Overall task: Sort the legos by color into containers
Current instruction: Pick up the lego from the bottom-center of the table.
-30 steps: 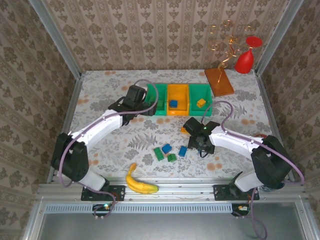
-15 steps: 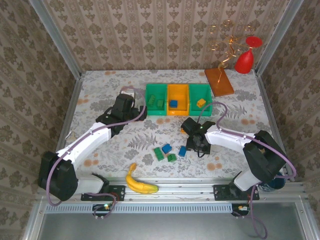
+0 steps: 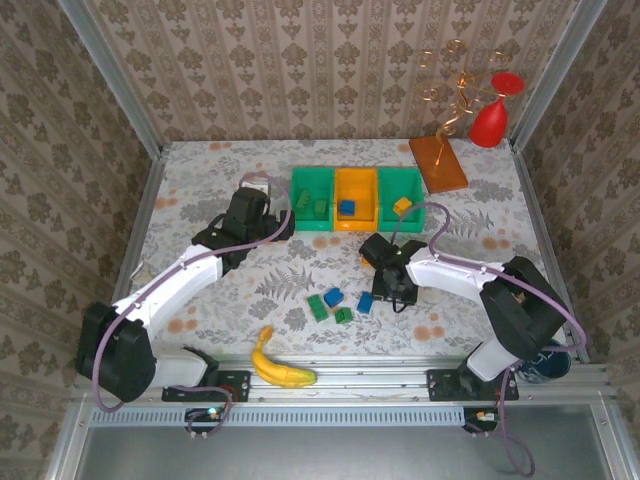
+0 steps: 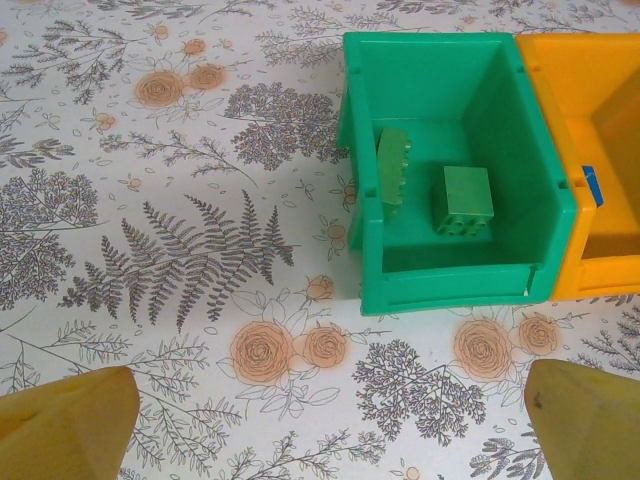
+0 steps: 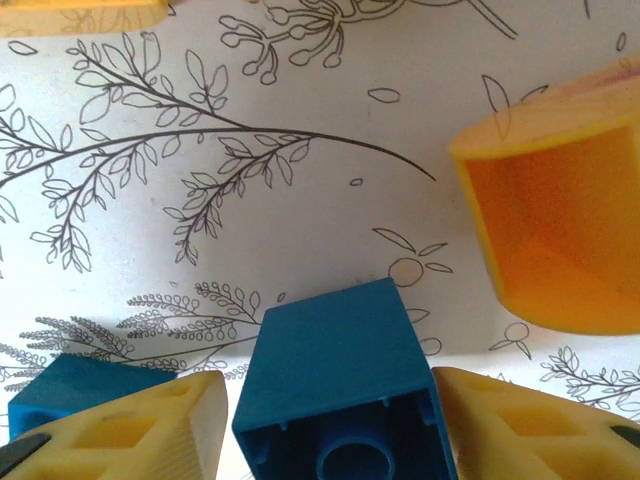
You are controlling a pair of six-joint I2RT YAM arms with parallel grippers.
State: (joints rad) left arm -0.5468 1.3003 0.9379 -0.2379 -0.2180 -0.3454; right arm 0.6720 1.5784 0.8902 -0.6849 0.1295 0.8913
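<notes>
Three containers stand in a row: a green bin (image 3: 311, 226) with two green legos (image 4: 467, 200), an orange bin (image 3: 355, 226) with a blue lego (image 3: 347, 207), and a green bin (image 3: 404, 222) with an orange lego (image 3: 402, 205). Loose blue and green legos (image 3: 333, 297) lie nearer. My right gripper (image 5: 330, 400) is down around a blue lego (image 5: 345, 390). The right finger touches it and a thin gap shows at the left finger (image 5: 130, 430). An orange lego (image 5: 560, 240) lies just beyond. My left gripper (image 4: 330, 430) hangs wide open before the left green bin (image 4: 450, 275).
A yellow banana (image 3: 280, 368) lies near the front edge. A brown-orange board (image 3: 437, 162) and a red glass with a gold wire stand (image 3: 490, 115) sit at the back right. A second blue lego (image 5: 70, 385) lies left of my right gripper. Walls close three sides.
My left gripper shifted slightly left at the bins' left front. My right gripper edged left over the blue lego and its jaws narrowed around it.
</notes>
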